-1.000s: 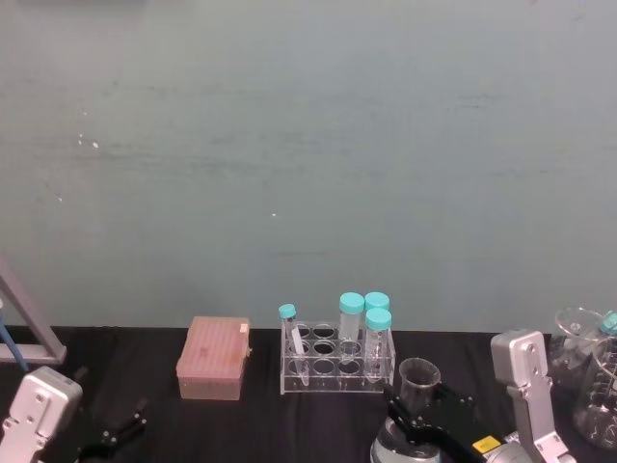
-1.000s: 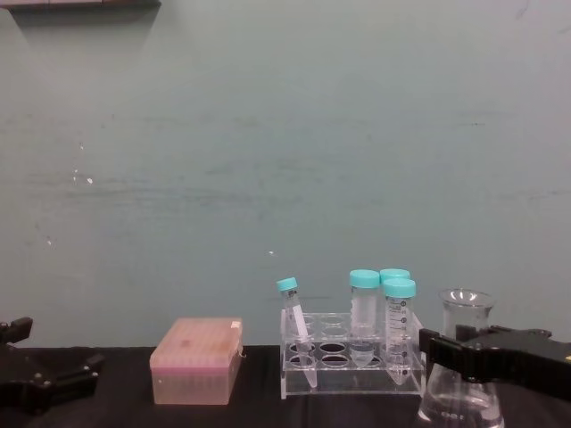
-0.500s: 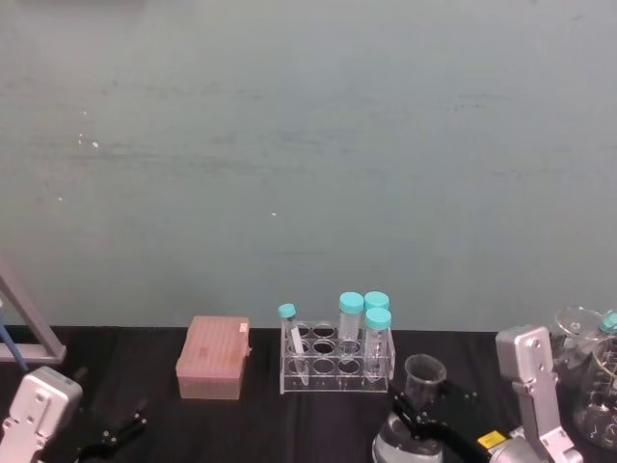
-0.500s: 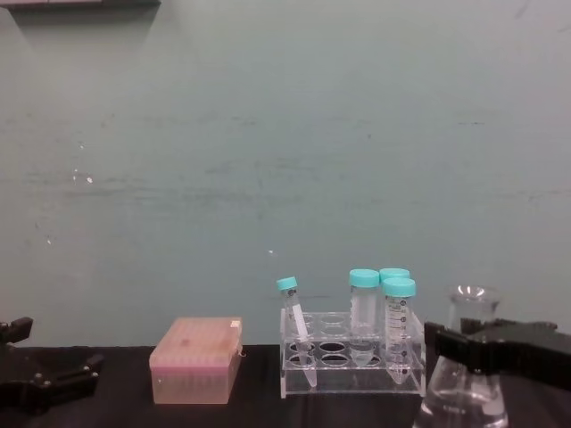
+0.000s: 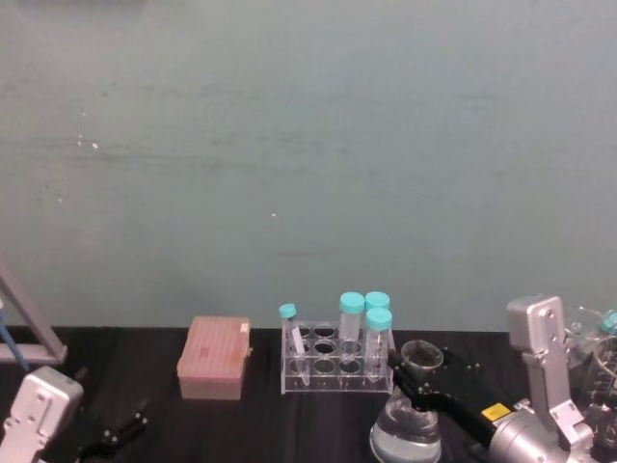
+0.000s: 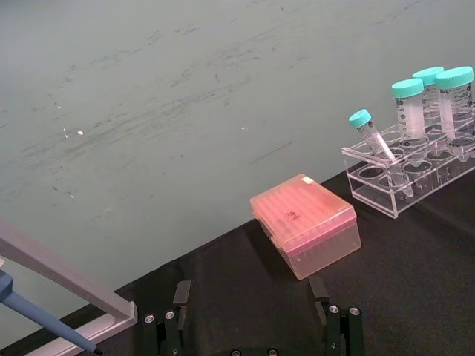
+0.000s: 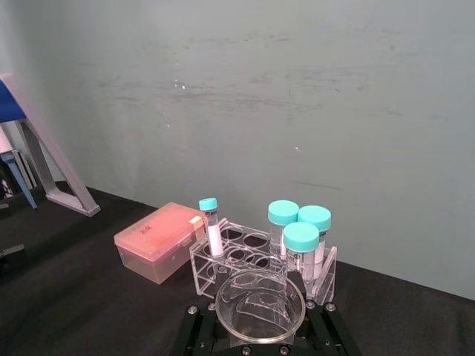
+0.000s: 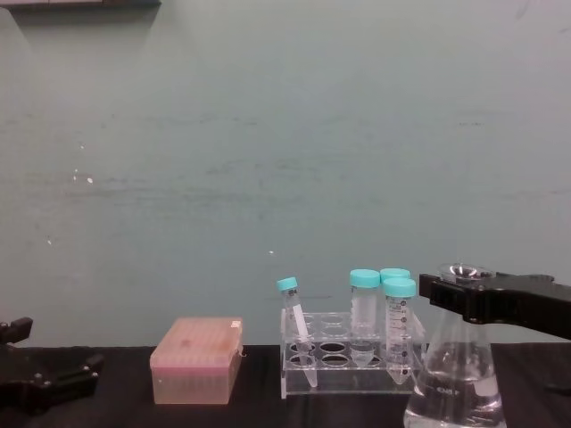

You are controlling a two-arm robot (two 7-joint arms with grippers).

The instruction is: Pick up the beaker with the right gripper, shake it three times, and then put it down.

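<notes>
The beaker (image 8: 451,379) is a clear conical flask with clear liquid in its wide base. It hangs just right of the tube rack, and my right gripper (image 8: 457,291) is shut on its neck right under the flared rim. From the head view the beaker (image 5: 407,424) sits at the lower right, leaning a little, with the right gripper (image 5: 413,382) around the neck. In the right wrist view the beaker's rim (image 7: 260,304) sits between the black fingers (image 7: 194,328). My left gripper (image 6: 252,326) is parked open and empty at the near left of the table.
A clear tube rack (image 5: 335,362) with several teal-capped tubes stands mid-table, close to the left of the flask. A pink tip box (image 5: 213,359) lies left of it. More glassware (image 5: 600,386) stands at the far right edge, and a slanted stand (image 5: 24,328) at the far left.
The right gripper has lifted the beaker: its rim and the gripper sit higher in the chest view. The left arm has not moved.
</notes>
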